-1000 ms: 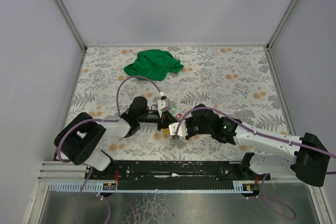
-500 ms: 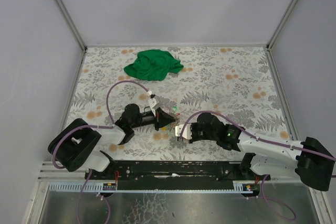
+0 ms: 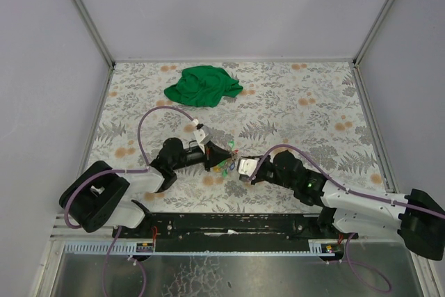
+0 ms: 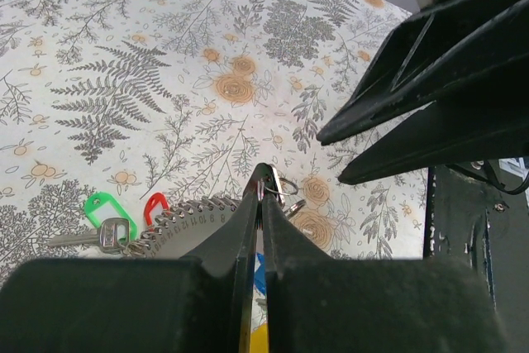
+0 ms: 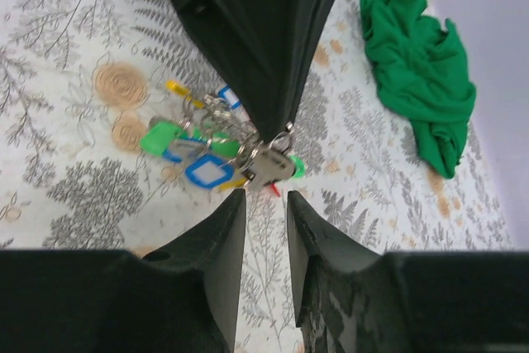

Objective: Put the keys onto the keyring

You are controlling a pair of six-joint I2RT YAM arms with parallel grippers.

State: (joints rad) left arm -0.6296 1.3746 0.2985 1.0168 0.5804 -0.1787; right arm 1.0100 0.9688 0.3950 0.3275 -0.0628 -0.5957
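My left gripper [image 4: 262, 181] is shut, pinching the thin wire keyring [image 4: 288, 187] at its fingertips well above the table. Several keys [image 5: 207, 173] with blue, green and yellow heads hang bunched from the ring, and a silver key blade [image 5: 269, 164] lies at the front of the bunch. In the left wrist view a green key [image 4: 106, 212] and a red key [image 4: 155, 205] show beside a toothed metal strip. My right gripper [image 5: 264, 197] stands open just short of the bunch, with nothing between its fingers. From above, the keys [image 3: 224, 165] sit between both grippers.
A crumpled green cloth [image 3: 202, 85] lies at the back of the patterned table [image 3: 313, 116], far from both arms. The two grippers face each other closely near the front middle. Grey walls enclose the table on three sides.
My right gripper has opened and let go of the key bunch, drawing back a little. The left gripper, still shut on the ring, has shifted slightly back.
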